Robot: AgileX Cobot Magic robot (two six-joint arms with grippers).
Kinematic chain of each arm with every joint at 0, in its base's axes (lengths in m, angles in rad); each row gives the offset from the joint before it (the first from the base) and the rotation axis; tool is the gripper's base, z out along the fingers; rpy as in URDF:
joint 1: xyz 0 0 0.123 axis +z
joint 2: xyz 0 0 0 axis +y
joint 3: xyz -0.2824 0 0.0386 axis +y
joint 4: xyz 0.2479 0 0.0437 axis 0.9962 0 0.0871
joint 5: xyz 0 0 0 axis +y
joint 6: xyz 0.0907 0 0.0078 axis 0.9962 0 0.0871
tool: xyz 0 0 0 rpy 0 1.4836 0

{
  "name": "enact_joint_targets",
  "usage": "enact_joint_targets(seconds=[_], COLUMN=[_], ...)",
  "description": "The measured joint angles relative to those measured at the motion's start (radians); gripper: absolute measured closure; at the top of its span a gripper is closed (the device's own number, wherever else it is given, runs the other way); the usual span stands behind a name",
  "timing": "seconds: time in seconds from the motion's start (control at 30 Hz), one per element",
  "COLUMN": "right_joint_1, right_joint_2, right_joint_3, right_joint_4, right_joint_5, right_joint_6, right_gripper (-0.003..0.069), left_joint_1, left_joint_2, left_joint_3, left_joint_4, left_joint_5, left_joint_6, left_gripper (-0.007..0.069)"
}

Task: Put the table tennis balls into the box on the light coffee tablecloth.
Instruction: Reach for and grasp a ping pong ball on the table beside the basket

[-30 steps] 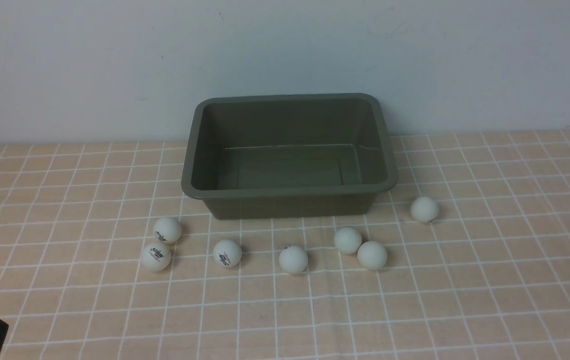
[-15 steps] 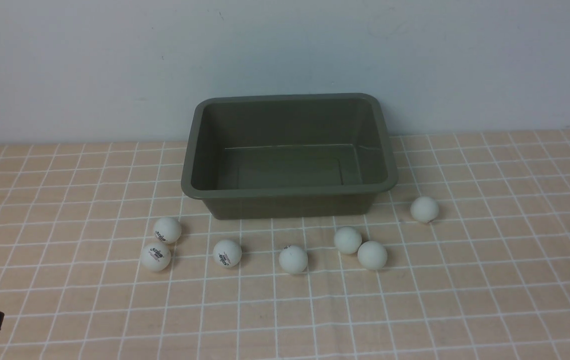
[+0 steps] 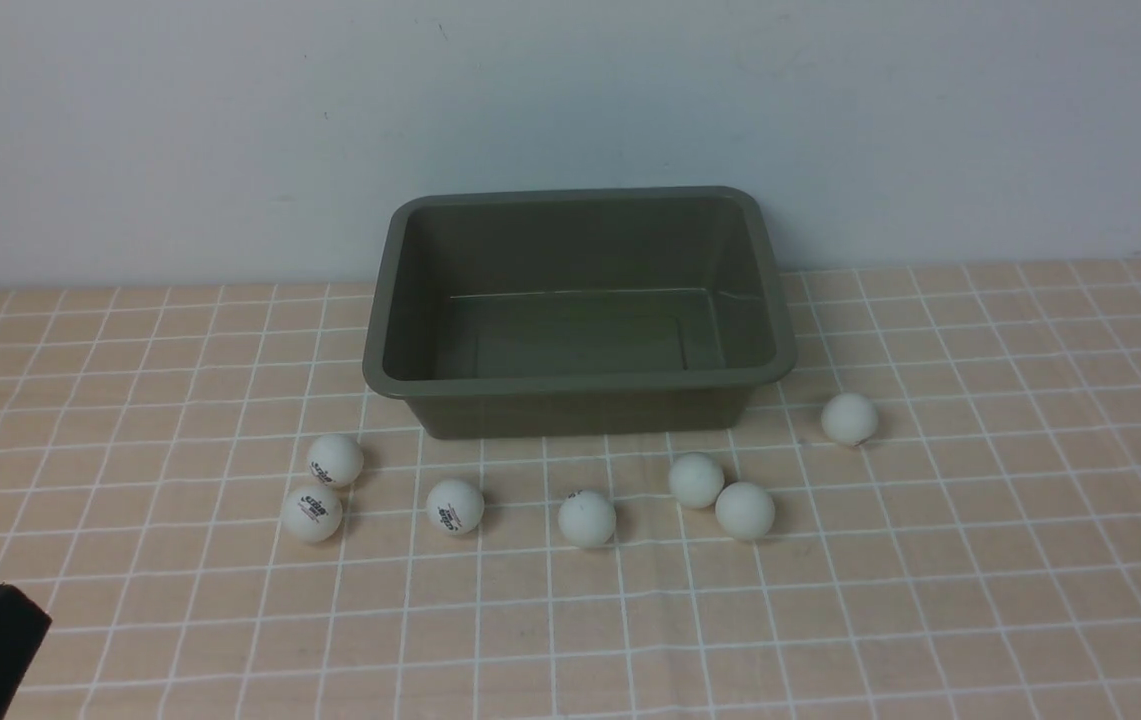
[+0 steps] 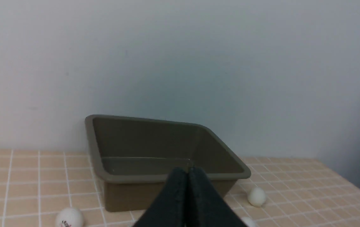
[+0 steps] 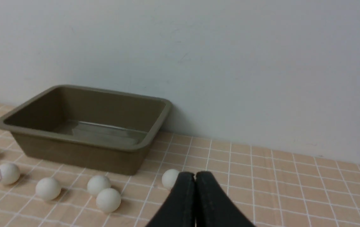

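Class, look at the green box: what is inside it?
Nothing visible: the box shows a bare floor. Its near wall hides the strip of floor just behind it. All seven balls lie on the cloth outside.

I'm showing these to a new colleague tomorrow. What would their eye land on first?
The olive-green box, empty, stands at the back of the grid-patterned tablecloth, near the pale wall. Seven white table tennis balls lie scattered on the cloth in front of it, the rightmost ball off by itself.
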Motion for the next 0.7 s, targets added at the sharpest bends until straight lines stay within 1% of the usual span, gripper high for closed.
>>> enact_joint_targets(seconds=[0.1,0.17,0.2,0.33,0.4,0.43,0.5,0.63,0.67,0.7], right_joint_1=[0.0,0.0,0.0,0.0,0.0,0.0,0.0,0.0,0.0,0.0], right_joint_2=[0.037,0.081,0.111,0.191,0.227,0.248,0.272,0.313,0.313,0.319], right_joint_3=[0.0,0.0,0.0,0.0,0.0,0.0,0.0,0.0,0.0,0.0], right_joint_4=[0.068,0.166,0.213,0.339,0.373,0.39,0.401,0.404,0.404,0.404], right_joint_5=[0.007,0.008,0.008,0.009,0.009,0.007,0.003,-0.031,-0.033,-0.046], right_joint_6=[-0.078,-0.18,-0.233,-0.391,-0.436,-0.458,-0.468,-0.469,-0.469,-0.469], right_gripper=[0.0673,0.0673,0.0673,0.0673,0.0673,0.0673,0.0673,0.0673,0.0673,0.0673], left_joint_1=[0.0,0.0,0.0,0.0,0.0,0.0,0.0,0.0,0.0,0.0], left_joint_2=[0.051,0.152,0.217,0.446,0.533,0.601,0.67,0.83,0.847,0.899], left_joint_3=[-0.058,-0.117,-0.151,-0.274,-0.318,-0.35,-0.39,-0.484,-0.488,-0.508], left_joint_4=[0.055,0.183,0.264,0.508,0.557,0.584,0.595,0.578,0.573,0.56], left_joint_5=[0.054,0.119,0.162,0.311,0.344,0.352,0.352,0.351,0.35,0.35], left_joint_6=[0.001,-0.06,-0.118,-0.226,-0.231,-0.217,-0.188,-0.169,-0.169,-0.169], left_gripper=[0.0693,0.0693,0.0693,0.068,0.0663,0.0636,0.0593,0.0442,0.0426,0.038])
